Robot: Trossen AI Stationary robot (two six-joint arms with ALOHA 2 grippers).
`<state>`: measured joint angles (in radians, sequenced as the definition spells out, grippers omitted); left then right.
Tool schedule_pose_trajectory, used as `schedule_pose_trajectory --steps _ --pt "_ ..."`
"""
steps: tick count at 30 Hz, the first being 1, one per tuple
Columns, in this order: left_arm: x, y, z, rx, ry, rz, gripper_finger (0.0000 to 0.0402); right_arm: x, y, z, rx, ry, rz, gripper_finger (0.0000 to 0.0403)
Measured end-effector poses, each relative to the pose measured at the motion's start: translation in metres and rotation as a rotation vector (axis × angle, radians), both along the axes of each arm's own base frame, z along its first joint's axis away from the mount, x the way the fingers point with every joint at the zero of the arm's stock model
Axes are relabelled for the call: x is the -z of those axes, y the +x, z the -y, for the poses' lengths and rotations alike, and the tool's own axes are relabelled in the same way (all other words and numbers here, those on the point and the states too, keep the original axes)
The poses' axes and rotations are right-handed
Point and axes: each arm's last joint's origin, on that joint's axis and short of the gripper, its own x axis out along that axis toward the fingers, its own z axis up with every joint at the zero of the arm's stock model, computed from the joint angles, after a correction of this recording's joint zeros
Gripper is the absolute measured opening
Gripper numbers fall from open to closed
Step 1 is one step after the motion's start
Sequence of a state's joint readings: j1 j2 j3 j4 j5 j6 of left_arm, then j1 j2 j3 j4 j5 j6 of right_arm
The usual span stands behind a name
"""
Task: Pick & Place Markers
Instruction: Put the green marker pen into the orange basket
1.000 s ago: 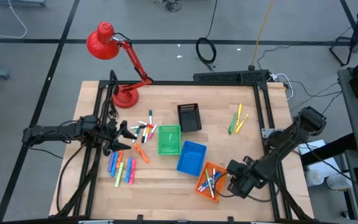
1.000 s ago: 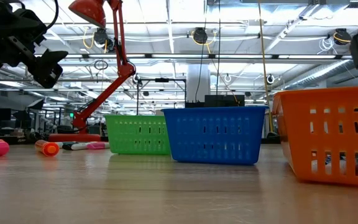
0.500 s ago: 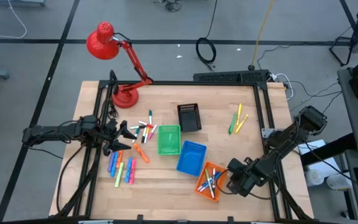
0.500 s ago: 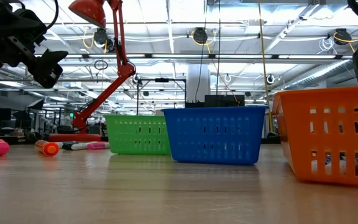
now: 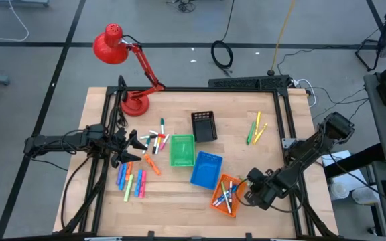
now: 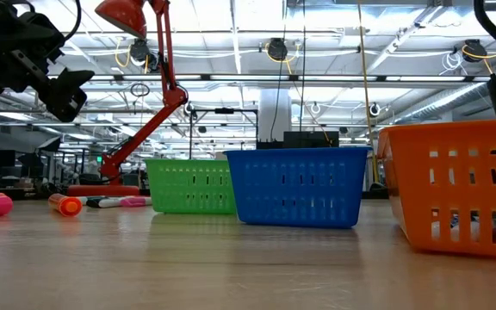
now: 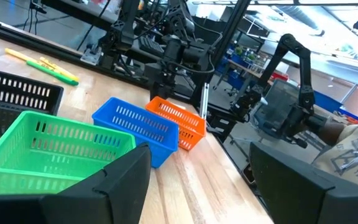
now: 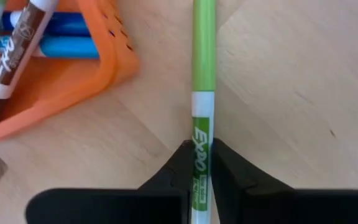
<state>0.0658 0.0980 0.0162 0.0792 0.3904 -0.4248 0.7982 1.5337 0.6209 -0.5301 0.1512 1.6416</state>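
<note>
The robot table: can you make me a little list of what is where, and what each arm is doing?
right tool: shut on a green marker, beside the orange basket
left tool: open, empty, hovering above the table's left side
orange basket contents: blue, brown and green markers
blue basket: between the orange and green baskets
green basket: next to the black basket
loose markers: a bunch near the left tool, a few on the right side
lamp: red, at the back left corner
</note>
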Motion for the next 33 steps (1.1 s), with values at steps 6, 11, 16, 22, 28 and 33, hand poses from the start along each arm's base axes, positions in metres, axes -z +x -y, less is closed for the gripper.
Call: schedule_pose_trajectory --steps 6,11,16,22,28,33 --pt "0.0 0.0 0.0 0.0 0.0 0.001 0.0273 -0.018 -0.006 0.01 0.107 -0.051 0.106 0.002" --pt "0.0 0.0 0.0 0.0 0.0 -0.001 0.0274 -0.037 -0.01 0.02 0.141 -0.111 0.283 0.0022" --pt "0.0 0.0 0.0 0.0 0.001 0.001 0.0274 -0.055 -0.008 0.022 0.13 -0.103 0.45 0.0021" --pt "0.0 0.0 0.0 0.001 0.001 0.0 0.0274 -0.081 0.008 0.01 0.053 -0.11 0.8 0.0023" --pt "0.0 0.0 0.0 0.0 0.001 0.0 0.0274 -0.098 0.038 -0.021 -0.12 -0.167 1.118 0.0021" --pt "0.0 0.0 0.0 0.0 0.001 0.0 0.0274 -0.076 0.058 -0.044 -0.165 -0.179 1.208 0.0022"
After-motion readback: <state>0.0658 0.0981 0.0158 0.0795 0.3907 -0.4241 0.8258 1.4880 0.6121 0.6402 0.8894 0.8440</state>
